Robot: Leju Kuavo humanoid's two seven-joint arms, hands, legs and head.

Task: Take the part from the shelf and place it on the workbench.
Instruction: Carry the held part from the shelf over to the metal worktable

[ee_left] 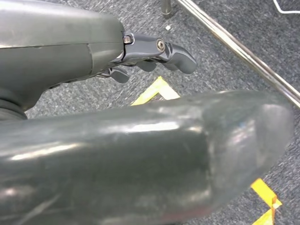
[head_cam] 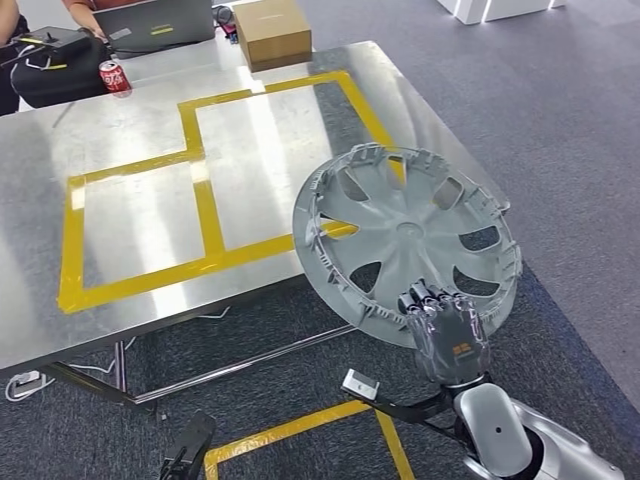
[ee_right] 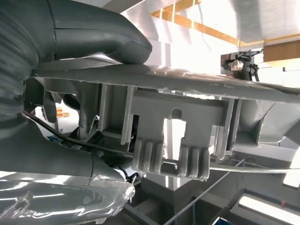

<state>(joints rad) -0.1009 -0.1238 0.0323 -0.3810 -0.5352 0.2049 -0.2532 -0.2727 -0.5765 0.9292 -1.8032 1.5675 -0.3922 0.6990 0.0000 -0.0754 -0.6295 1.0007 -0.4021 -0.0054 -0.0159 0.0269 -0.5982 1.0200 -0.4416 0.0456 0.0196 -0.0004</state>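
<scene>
Right hand (head_cam: 447,335) is clamping the near rim of the grey wheel cover (head_cam: 407,235), holding it tilted over the near right corner of the steel workbench (head_cam: 143,120), partly overhanging the carpet. Left hand (ee_left: 155,51) is hanging low beside the workbench frame, fingers apart, holding nothing. Placement step, I'd say: next it's needing to carry the cover further over the workbench, level it and lower

Count of items, bench and surroundings

One grey plastic spoked wheel cover (head_cam: 406,236); one steel-topped workbench (head_cam: 143,130); one red drinks can (head_cam: 115,77); one brown cardboard box (head_cam: 272,31); one grey laptop (head_cam: 155,22); two robot hands (head_cam: 450,340) (ee_left: 155,50).
</scene>
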